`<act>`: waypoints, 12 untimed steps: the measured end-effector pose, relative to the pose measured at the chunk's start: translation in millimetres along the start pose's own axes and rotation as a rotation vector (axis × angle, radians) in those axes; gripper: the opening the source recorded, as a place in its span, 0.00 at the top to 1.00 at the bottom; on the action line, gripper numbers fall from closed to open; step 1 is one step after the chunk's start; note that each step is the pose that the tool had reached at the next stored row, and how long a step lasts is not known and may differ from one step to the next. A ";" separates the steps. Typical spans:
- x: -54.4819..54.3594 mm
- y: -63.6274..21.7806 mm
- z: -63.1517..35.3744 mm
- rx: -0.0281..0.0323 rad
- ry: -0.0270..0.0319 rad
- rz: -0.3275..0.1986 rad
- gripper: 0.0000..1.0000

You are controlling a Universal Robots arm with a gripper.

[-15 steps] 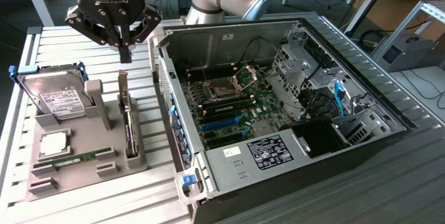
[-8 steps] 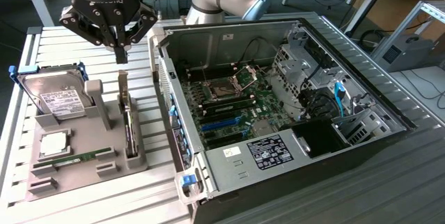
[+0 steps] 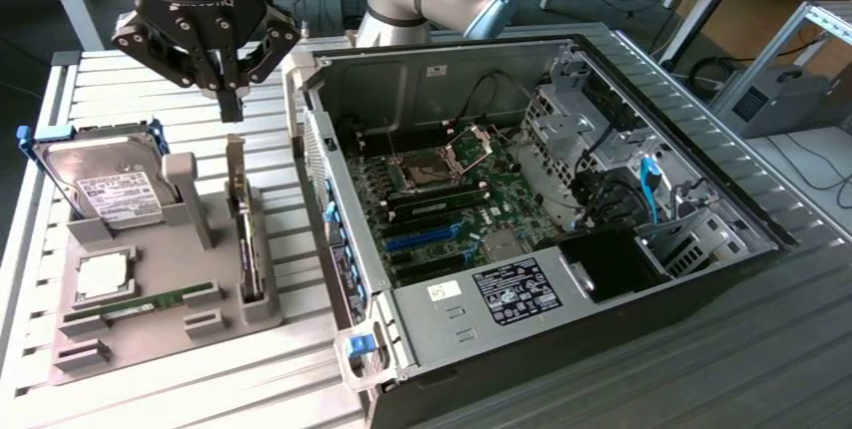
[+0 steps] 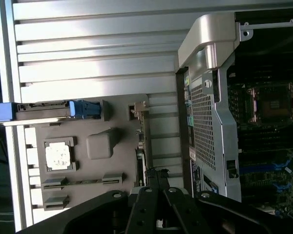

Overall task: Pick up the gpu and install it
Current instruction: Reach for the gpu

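The gpu [image 3: 243, 229] is a thin black card standing on edge in a slot of the grey holder tray [image 3: 160, 319], at the exterior view's left. My gripper [image 3: 230, 102] hangs above the card's far end, apart from it, fingers shut together with nothing between them. In the wrist view the gpu [image 4: 142, 136] appears edge-on, with the shut gripper [image 4: 154, 173] over one end of it. The open computer case [image 3: 533, 200] lies beside the tray, its motherboard [image 3: 426, 210] exposed with a blue expansion slot [image 3: 423, 239].
The tray also holds a silver hard drive in a blue frame [image 3: 107, 185], a processor chip [image 3: 100, 279] and a green RAM stick [image 3: 160, 302]. The case's side wall [image 3: 319, 219] rises right next to the tray. Everything rests on a slatted metal table [image 3: 174, 379].
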State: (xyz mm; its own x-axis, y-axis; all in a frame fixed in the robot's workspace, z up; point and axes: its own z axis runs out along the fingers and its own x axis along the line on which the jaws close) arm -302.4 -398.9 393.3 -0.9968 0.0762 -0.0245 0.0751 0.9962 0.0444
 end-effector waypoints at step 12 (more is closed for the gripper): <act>4.8 -0.4 -0.1 0.0000 0.0000 0.000 0.89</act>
State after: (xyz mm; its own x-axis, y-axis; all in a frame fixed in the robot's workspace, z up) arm -307.2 -398.9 393.3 -0.9968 0.0761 -0.0245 0.0750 0.9962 0.0444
